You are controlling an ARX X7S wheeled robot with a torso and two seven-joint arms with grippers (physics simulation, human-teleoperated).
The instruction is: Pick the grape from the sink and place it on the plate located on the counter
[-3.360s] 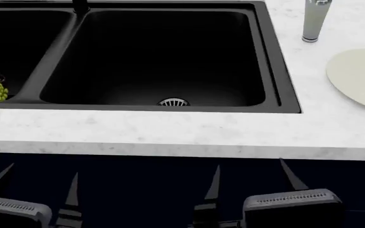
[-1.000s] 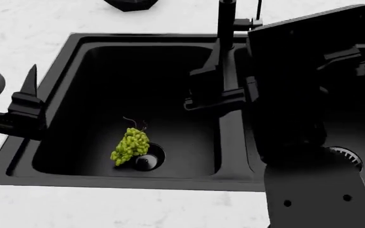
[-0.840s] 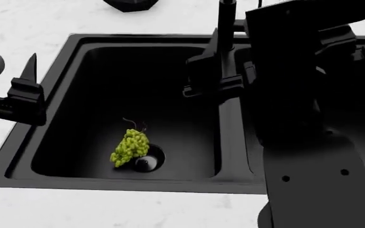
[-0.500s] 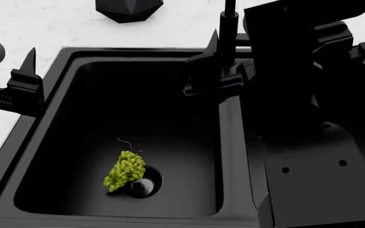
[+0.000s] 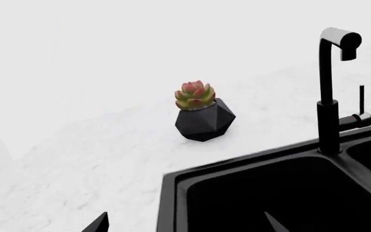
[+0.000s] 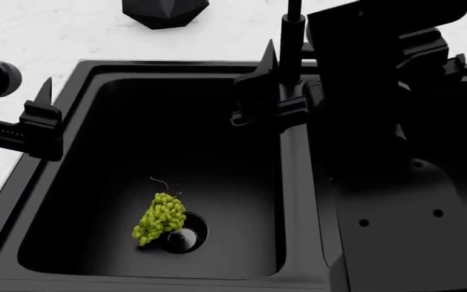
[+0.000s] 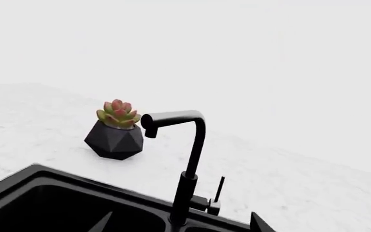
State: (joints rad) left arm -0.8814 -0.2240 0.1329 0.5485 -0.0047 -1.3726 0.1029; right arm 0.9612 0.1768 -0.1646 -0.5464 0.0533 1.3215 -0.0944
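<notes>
Grape bunch (image 6: 162, 219) lies on floor of sink's (image 6: 95, 67) left basin, touching the round drain strainer (image 6: 186, 232), stem up. Your left gripper (image 6: 43, 115) hovers over sink's left rim, above counter (image 6: 47, 36) edge; fingers look spread, holding nothing. Right gripper (image 6: 270, 100) hangs by the black faucet (image 7: 187, 159) at basin divider, empty; can't tell its opening. Potted succulent (image 5: 200, 118) sits on counter behind sink.
</notes>
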